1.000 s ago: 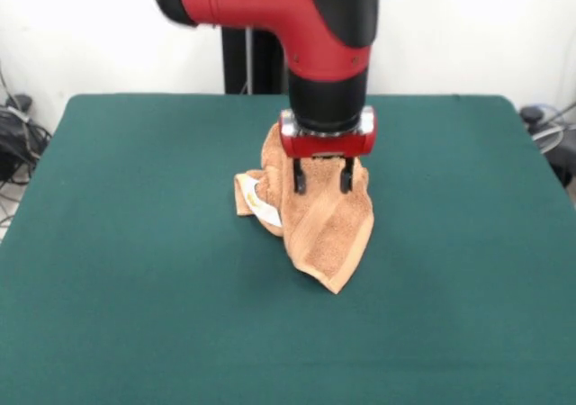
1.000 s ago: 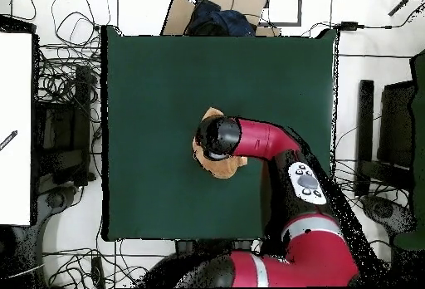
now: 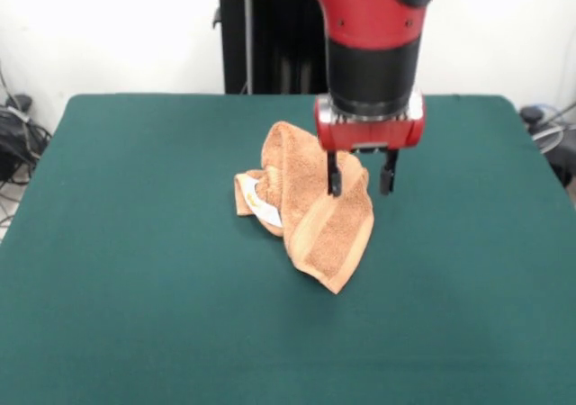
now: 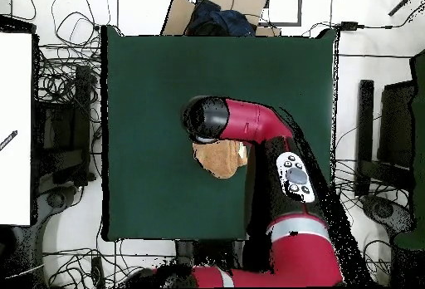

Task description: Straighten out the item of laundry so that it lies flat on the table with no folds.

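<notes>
Crumpled orange-tan terry towel, folded over itself, white label showing, sits mid-table on dark green cloth-covered table; red-and-black arm's gripper hangs at its edge, fingers apart, empty, probably placed to take a free corner.

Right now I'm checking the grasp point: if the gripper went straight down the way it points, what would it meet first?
Probably the towel's edge under one finger, with the other finger coming down on bare table. The gripper hangs open, pointing down over the towel's side, though depth is hard to judge from the front view.
</notes>
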`<state>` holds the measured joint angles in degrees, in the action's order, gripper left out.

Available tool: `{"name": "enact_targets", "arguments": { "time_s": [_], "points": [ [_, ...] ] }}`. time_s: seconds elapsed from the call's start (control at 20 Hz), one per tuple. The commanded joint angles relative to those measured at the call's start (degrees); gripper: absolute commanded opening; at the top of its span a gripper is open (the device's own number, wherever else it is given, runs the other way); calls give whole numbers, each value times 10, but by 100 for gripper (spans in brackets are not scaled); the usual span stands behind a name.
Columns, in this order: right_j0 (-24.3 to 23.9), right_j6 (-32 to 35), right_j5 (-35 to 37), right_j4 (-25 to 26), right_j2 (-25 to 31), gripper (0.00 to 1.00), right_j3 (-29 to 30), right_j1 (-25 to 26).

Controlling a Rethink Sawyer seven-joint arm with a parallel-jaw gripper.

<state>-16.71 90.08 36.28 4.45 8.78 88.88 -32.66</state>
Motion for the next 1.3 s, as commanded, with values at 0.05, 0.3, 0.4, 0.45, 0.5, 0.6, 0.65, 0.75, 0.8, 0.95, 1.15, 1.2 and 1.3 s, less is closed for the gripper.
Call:
{"name": "enact_targets", "arguments": {
  "time_s": [0.05, 0.3, 0.4, 0.45, 0.5, 0.6, 0.65, 0.75, 0.8, 0.95, 1.15, 1.2, 1.3],
  "points": [
    [-4, 59, -57, -6, 44, 100, -18, 78],
    [-10, 60, -80, -11, 52, 100, -20, 99],
    [-12, 58, -85, -10, 54, 100, -25, 107],
    [-13, 55, -86, -9, 55, 100, -29, 110],
    [-14, 51, -84, -10, 57, 100, -32, 113],
    [-15, 50, -87, -10, 58, 100, -38, 120],
    [-16, 51, -90, -10, 59, 100, -37, 122],
    [-15, 53, -92, -11, 59, 100, -37, 122],
    [-14, 55, -92, -11, 57, 100, -36, 121],
    [16, 78, -85, 2, 14, 100, -44, 104],
    [38, 95, -84, 5, -11, 100, -54, 108],
    [39, 94, -86, 4, -11, 100, -58, 114],
    [41, 92, -83, 1, -13, 100, -73, 125]
  ]
}}
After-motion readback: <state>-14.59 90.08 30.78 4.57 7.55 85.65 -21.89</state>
